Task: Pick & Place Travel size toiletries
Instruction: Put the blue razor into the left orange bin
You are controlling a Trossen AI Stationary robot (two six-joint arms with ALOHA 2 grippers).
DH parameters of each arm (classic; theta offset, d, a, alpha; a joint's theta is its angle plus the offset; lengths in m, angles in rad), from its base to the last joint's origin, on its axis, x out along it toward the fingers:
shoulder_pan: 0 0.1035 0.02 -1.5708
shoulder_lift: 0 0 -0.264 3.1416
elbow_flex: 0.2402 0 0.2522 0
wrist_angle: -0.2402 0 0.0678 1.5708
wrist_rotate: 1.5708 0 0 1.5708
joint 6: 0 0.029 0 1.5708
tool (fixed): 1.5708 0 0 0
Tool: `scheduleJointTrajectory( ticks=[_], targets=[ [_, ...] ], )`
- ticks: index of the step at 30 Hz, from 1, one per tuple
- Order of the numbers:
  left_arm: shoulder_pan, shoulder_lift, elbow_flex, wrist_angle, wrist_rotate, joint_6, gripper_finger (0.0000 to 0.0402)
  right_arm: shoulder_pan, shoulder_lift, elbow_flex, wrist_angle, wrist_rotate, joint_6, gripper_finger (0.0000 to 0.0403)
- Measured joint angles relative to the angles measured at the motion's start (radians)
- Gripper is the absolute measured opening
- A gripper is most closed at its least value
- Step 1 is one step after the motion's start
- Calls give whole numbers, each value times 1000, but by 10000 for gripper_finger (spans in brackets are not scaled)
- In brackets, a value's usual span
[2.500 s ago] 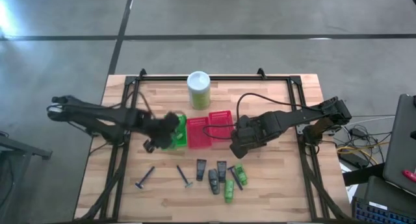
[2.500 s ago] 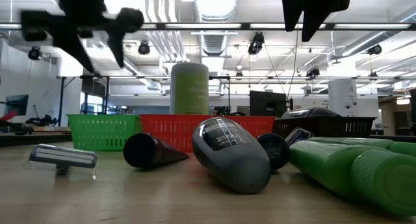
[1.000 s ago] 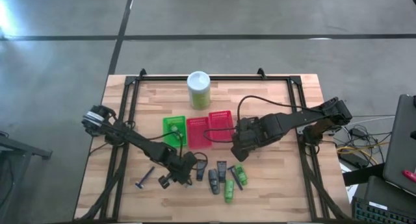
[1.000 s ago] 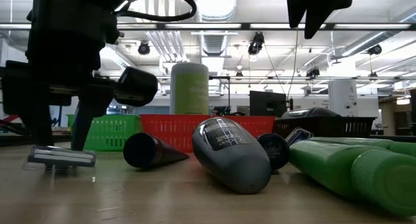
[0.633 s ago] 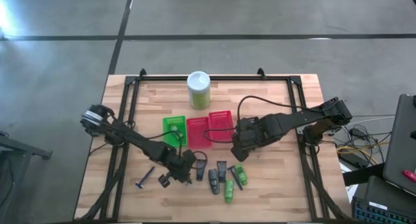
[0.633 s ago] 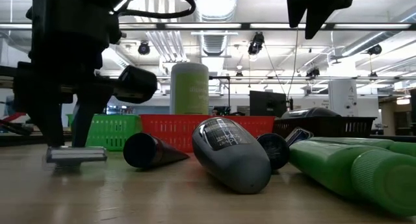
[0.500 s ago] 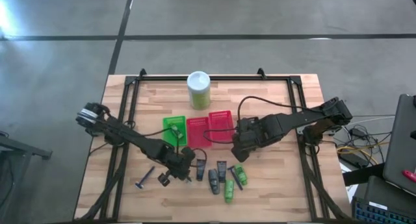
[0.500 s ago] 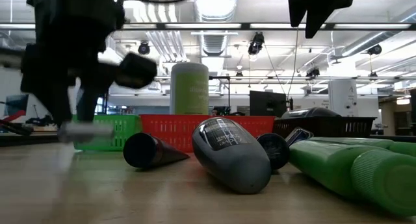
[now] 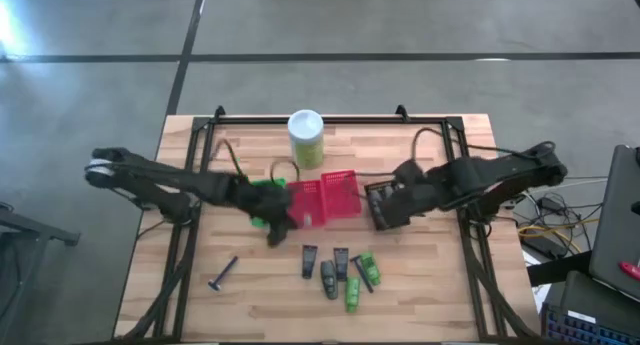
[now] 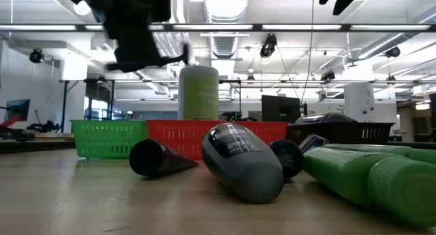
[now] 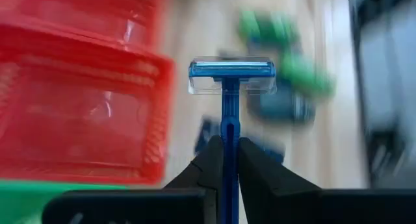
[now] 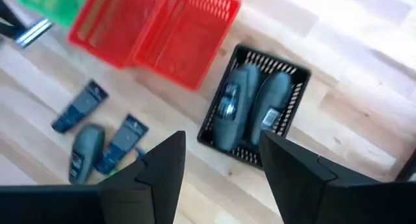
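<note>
The left claw (image 11: 225, 160) is clamping a blue razor (image 11: 231, 78) by its handle, head outward, while hanging above the green basket (image 9: 262, 195) and the red basket (image 9: 322, 198). The right claw (image 12: 218, 160), fingers apart and holding nothing, is hovering over the black basket (image 12: 255, 109), where three dark grey bottles (image 12: 252, 106) are lying, one partly on another. On the table (image 9: 420, 285) nearer the front edge, black flat tubes (image 9: 309, 260), another grey bottle (image 9: 329, 279), green tubes (image 9: 353, 293) and two more razors (image 9: 222, 274) are lying.
</note>
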Motion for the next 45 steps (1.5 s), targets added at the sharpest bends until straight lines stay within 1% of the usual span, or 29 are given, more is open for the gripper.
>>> scheduleJointTrajectory(
  ticks=[4,6,8,11,13,16,19,21,28,36,39,45],
  targets=[
    [122,-41,-21,55,-24,-273,31,-2,-83,-47,-5,93,61,179],
    [172,-36,-38,107,-33,-403,31,-2,-115,-77,-3,133,82,173],
    [204,-21,-56,177,-38,-526,31,-2,-138,-108,8,147,88,167],
    [210,6,-76,264,-74,-665,31,-2,-150,-141,23,159,87,158],
    [203,22,-82,256,-122,-715,30,-2,-149,-152,29,162,77,152],
    [195,47,-91,195,-204,-785,30,-2,-149,-164,34,167,64,145],
    [195,75,-95,195,-265,-822,30,-2,-149,-168,34,189,63,138],
    [195,99,-95,202,-285,-831,32,-2,-149,-168,33,196,58,134],
    [184,175,-95,223,-280,-877,37,-2,-149,-168,33,215,33,128],
    [182,229,-93,253,-292,-871,41,-2,-149,-168,33,215,26,145],
    [181,235,-93,254,-291,-872,60,-2,-149,-168,33,215,14,151],
    [182,223,-82,256,-288,-867,132,-2,-149,-168,32,215,7,160]
  ],
)
